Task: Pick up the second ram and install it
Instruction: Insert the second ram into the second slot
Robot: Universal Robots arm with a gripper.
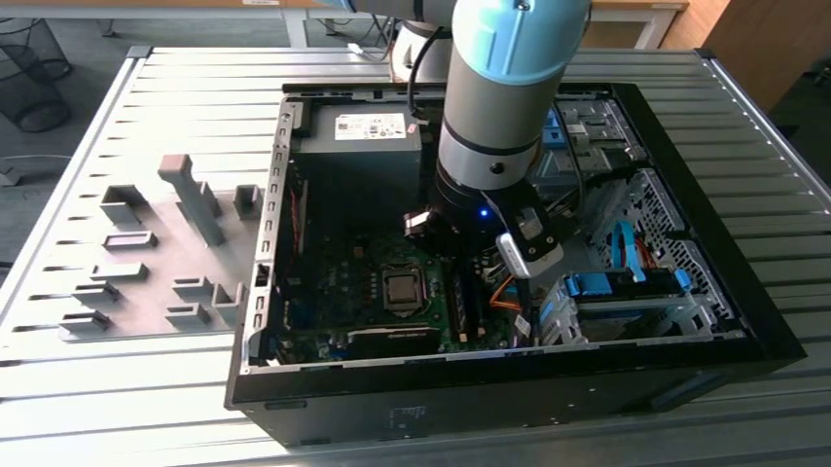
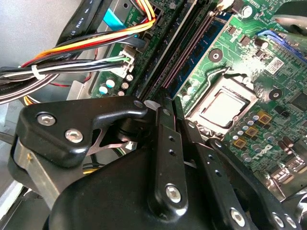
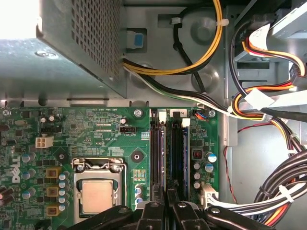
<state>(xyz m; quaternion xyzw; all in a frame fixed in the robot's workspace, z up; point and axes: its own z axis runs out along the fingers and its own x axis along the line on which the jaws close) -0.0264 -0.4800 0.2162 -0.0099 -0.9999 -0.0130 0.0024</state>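
The exterior view looks down at a slant from above the open computer case (image 1: 727, 321) on the slatted table (image 1: 182, 107), well back, taking in the arm (image 1: 500, 117). Both wrist views sit close over the motherboard (image 3: 86, 139), sharing the processor socket (image 3: 98, 191) (image 2: 225, 103) and memory slots (image 3: 168, 153) (image 2: 187, 52).

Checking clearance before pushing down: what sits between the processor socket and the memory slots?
In the first wrist view, a strip of green motherboard carrying a few small capacitors.
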